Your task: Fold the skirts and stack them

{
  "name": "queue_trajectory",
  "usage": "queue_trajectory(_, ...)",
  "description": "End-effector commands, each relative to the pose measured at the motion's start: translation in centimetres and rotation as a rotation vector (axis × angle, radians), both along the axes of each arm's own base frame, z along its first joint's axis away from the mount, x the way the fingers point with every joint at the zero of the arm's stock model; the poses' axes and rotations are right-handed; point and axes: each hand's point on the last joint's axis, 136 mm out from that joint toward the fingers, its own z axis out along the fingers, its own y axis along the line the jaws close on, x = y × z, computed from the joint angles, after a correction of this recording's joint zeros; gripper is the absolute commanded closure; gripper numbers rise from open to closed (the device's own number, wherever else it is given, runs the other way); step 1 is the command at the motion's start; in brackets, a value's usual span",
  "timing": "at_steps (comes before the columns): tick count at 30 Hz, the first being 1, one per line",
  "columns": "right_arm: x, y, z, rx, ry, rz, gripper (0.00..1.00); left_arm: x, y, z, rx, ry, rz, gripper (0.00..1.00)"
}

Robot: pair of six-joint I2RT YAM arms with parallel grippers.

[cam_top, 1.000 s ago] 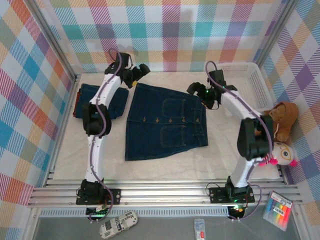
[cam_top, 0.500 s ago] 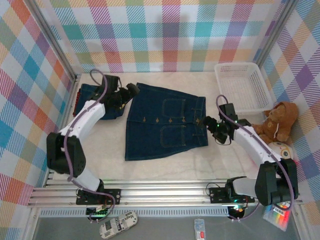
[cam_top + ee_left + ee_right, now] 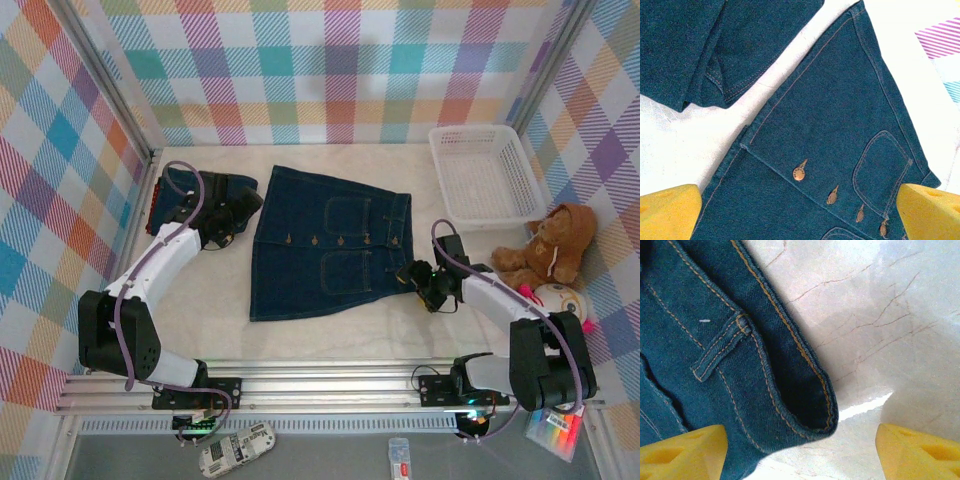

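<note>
Plaid walls ring a pale counter where one denim skirt lies spread flat at the middle, buttons up. A second denim skirt sits folded at the far left, just beside it. Fingers spread wide, the left tool hovers over the gap between both skirts. Less widely spread, the right tool hangs above the flat skirt's near right corner.

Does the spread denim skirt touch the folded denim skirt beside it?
Apart. Left wrist view shows a strip of bare table between the spread skirt and the folded skirt.
</note>
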Motion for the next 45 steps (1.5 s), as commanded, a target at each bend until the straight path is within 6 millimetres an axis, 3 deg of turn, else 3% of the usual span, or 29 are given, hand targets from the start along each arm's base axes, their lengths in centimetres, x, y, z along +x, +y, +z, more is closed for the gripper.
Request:
queue_trajectory(1,1.2,0.4,0.3,0.054,-0.043,-0.054,0.27,0.0,0.6,-0.5,-0.001,0.018,0.032,0.0)
queue_trajectory(18,0.9,0.3,-1.1,0.046,-0.052,-0.042,0.47,0.0,0.4,-1.5,-0.008,0.051,0.024,0.0)
queue_trajectory(27,1.0,0.3,-1.0,0.048,-0.086,-0.029,0.8,-0.1,0.3,-1.8,-0.012,0.061,0.023,0.0)
queue_trajectory(30,0.8,0.2,-0.9,0.048,-0.091,-0.04,0.98,-0.2,0.3,-1.9,-0.014,0.066,0.024,0.0)
queue_trajectory(33,0.7,0.1,-0.7,0.053,-0.097,-0.051,1.0,-0.8,0.2,-2.2,-0.017,0.084,0.019,0.0)
queue_trajectory(36,0.8,0.3,-0.5,0.071,-0.1,-0.056,1.0,-2.2,0.4,-3.0,-0.016,0.127,0.023,0.0)
queue_trajectory(39,0.7,0.4,-0.5,0.081,-0.093,-0.067,1.0,-4.9,0.9,-4.3,-0.012,0.189,0.034,0.0)
queue_trajectory(42,0.5,0.4,-0.6,0.091,-0.075,-0.081,1.0,-8.5,0.8,-5.8,-0.032,0.266,0.016,0.0)
queue_trajectory(45,0.2,0.5,-0.7,0.097,-0.057,-0.085,1.0,-13.5,1.5,-7.2,-0.003,0.382,0.023,0.01)
